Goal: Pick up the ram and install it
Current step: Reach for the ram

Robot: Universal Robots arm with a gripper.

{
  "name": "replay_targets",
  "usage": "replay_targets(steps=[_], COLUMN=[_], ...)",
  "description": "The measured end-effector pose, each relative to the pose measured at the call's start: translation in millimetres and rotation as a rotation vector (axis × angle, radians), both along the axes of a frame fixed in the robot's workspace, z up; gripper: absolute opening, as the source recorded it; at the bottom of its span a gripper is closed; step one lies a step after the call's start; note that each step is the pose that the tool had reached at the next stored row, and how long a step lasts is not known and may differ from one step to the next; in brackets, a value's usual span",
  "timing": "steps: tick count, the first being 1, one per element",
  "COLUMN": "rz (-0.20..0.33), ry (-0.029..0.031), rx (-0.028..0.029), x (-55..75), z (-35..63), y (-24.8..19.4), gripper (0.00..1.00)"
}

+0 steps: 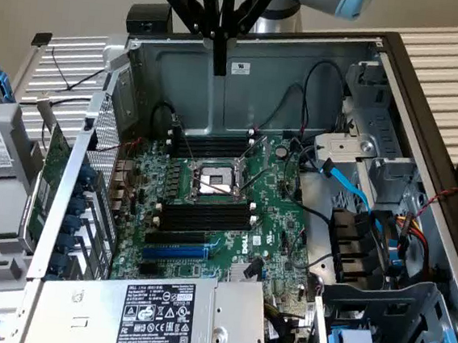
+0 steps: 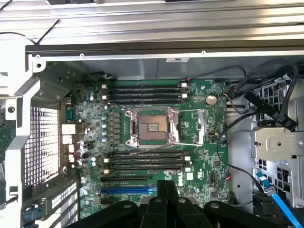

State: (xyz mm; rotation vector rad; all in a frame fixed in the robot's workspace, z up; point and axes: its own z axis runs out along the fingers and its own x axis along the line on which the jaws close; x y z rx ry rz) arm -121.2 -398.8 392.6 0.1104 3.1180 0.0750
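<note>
My gripper [image 1: 219, 67] hangs high above the open computer case, over its far wall, with its black fingers pressed together and nothing between them. In the wrist view the shut gripper [image 2: 166, 186] looks down on the green motherboard [image 2: 194, 142]. Two banks of long black memory slots with white clips lie on either side of the processor socket [image 1: 214, 181]: the far bank [image 1: 211, 145] and the near bank [image 1: 205, 215]. The same banks show in the wrist view, one [image 2: 142, 93] and the other [image 2: 145, 160]. The ram is out of view.
A silver power supply [image 1: 158, 315] fills the case's near side. Drive cages and blue and black cables [image 1: 369, 234] crowd the exterior view's right. A green expansion card [image 1: 50, 175] stands outside the mesh wall on the exterior view's left. A blue slot [image 1: 174, 251] lies near the power supply.
</note>
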Motion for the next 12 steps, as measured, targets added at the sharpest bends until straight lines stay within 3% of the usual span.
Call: replay_targets(steps=[12], rz=[0.0], ry=[0.0], rx=[0.0001], x=[0.0], z=[0.0], y=[0.0], gripper=[0.11])
